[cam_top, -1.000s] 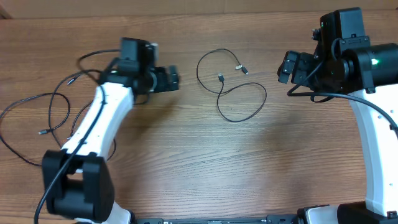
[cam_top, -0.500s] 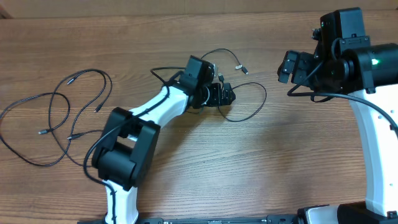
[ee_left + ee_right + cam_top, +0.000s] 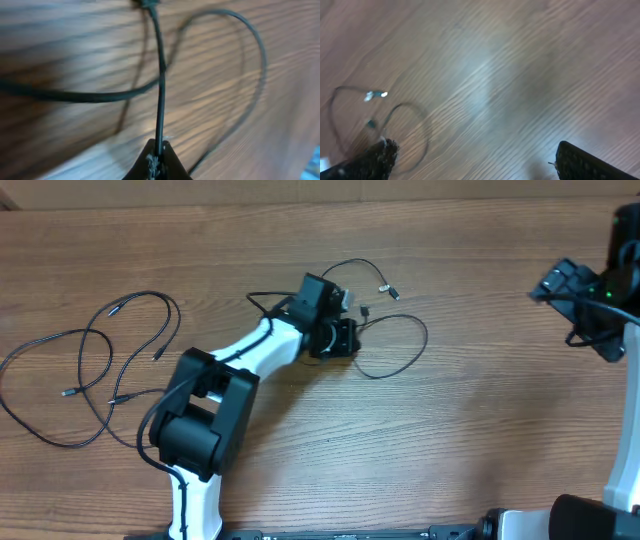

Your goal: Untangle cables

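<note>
Cables [image 3: 161,90] black, silver plug tips; table [image 3: 450,440] brown wood grain; left arm [image 3: 255,348] white with black joints

The overhead view looks straight down on the whole desk [image 3: 420,460], with both arms in frame. The left wrist view sits very close to the wood, looking past the left pincer [image 3: 156,159] along the looped cable [image 3: 161,90]. The right wrist view looks from higher, slanting past the right pincer [image 3: 475,147]. All three share that loop, near the desk's middle.
</note>
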### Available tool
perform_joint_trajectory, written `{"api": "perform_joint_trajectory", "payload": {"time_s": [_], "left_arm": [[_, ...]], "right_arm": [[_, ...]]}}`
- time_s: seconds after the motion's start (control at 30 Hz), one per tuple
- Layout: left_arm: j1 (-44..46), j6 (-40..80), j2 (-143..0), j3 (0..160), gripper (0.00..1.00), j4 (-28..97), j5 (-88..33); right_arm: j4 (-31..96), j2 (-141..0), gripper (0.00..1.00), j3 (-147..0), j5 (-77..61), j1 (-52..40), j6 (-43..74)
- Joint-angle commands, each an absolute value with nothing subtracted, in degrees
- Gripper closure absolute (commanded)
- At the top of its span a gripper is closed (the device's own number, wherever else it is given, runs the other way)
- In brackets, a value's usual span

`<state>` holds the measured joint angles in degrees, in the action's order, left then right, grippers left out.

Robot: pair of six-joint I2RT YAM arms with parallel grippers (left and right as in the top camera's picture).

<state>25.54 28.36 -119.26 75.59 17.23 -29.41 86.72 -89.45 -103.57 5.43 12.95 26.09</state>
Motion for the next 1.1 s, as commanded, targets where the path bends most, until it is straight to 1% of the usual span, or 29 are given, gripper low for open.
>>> {"api": "perform_joint_trajectory", "payload": {"time_s": [0.0,0.07,0.17,0.2,0.27,0.4,0.47,0.5,0.53,0.6,0.7,0.77,0.87,0.93,1.0,1.07], "left_arm": [[19.05,19.66,-111.39,76.2,0.96,21.47,-29.32],[16.14,17.39,-107.28,76.25,0.96,25.26,-26.26],[8.62,14.96,-98.13,76.25,0.96,35.35,-14.57],[7.27,14.96,-96.88,76.25,0.96,36.88,-12.14],[1.98,14.98,-93.08,76.25,0.96,42.06,-2.74],[-11.55,15.0,-87.33,76.27,0.96,47.77,10.66],[-18.72,15.49,-85.03,76.51,0.96,48.03,13.72],[-23.9,16.49,-83.42,76.86,0.96,47.99,14.44],[-32.18,21.1,-81.03,77.73,0.96,47.97,13.87],[-39.44,25.12,-78.98,78.7,0.96,47.64,11.44],[-46.74,28.95,-77.82,80.44,0.96,46.35,3.84],[-50.57,31.75,-77.76,81.69,0.96,42.89,-6.48],[-49.87,31.33,-77.78,81.71,0.96,37.95,-16.69],[-47.37,27.05,-77.82,81.71,0.96,34.96,-22.0],[-42.15,18.98,-77.97,81.71,0.96,32.82,-27.05],[-36.62,14.11,-78.48,81.71,0.96,32.77,-26.52]], "right_arm": [[83.61,-89.49,0.0,-96.68,5.93,14.7,23.92],[81.34,-89.49,0.0,-92.05,5.91,14.7,23.94],[74.19,-89.49,0.0,-81.01,4.36,14.59,23.9],[73.3,-89.49,0.0,-79.79,4.19,14.59,23.92],[69.82,-89.49,0.0,-75.2,3.27,14.59,23.9],[66.32,-89.49,0.0,-71.46,1.78,14.59,23.51],[66.26,-89.49,0.0,-71.46,1.78,14.59,23.53],[66.3,-89.49,0.0,-71.46,1.78,14.59,23.51],[66.3,-89.49,0.0,-71.46,1.78,14.59,23.51],[66.3,-89.49,0.0,-71.46,1.8,14.59,23.51],[66.35,-89.49,0.0,-71.46,1.78,14.59,23.51],[66.43,-89.49,0.0,-71.46,1.8,14.59,23.51],[66.43,-89.49,0.0,-71.46,1.8,14.59,23.51],[66.46,-89.49,0.0,-71.46,1.78,14.59,23.51],[66.46,-89.49,0.0,-71.46,1.78,14.59,23.53],[66.48,-89.49,0.0,-71.46,1.78,14.59,23.51]]}}
